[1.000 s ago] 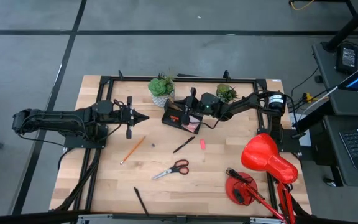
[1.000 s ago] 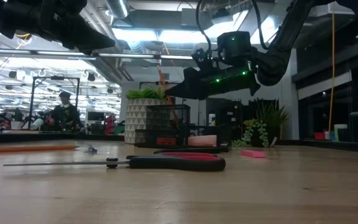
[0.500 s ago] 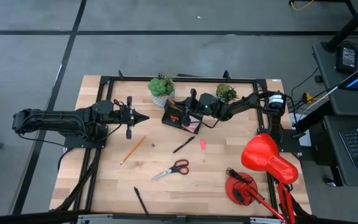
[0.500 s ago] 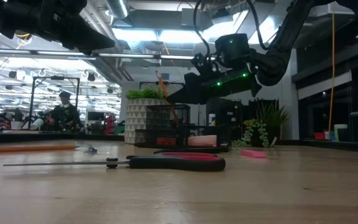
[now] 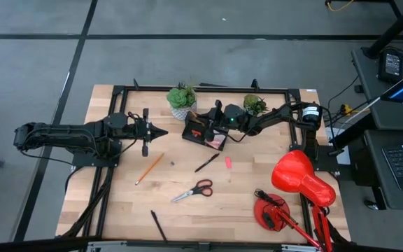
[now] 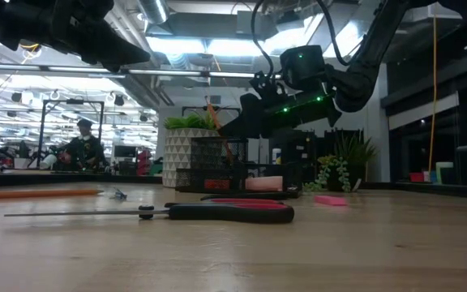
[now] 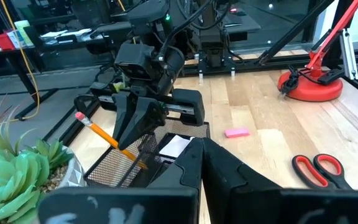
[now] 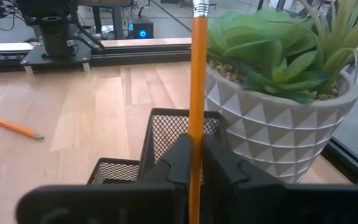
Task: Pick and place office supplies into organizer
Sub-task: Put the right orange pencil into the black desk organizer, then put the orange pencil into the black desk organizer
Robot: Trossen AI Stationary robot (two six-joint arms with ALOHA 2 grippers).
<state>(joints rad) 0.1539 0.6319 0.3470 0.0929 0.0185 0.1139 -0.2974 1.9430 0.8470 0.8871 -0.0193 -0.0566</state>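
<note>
Over the organizer [image 8: 166, 134] of black wire mesh, right gripper [image 8: 194, 163] pinching a slim orange-yellow pencil [image 8: 197, 74], slanted between the dark fingers, lower end pointing into the tall back compartment directly below. Best lowered straight, kept clear of the mesh rim, let go only once the lower end sits inside. Left gripper [image 5: 161, 131] parked well off, closed and empty.

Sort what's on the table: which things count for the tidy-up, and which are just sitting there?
Job: organizer; pencil in right gripper; loose pencil; scissors; pens; pink eraser.
Bystanders: red lamp; potted plants.
</note>
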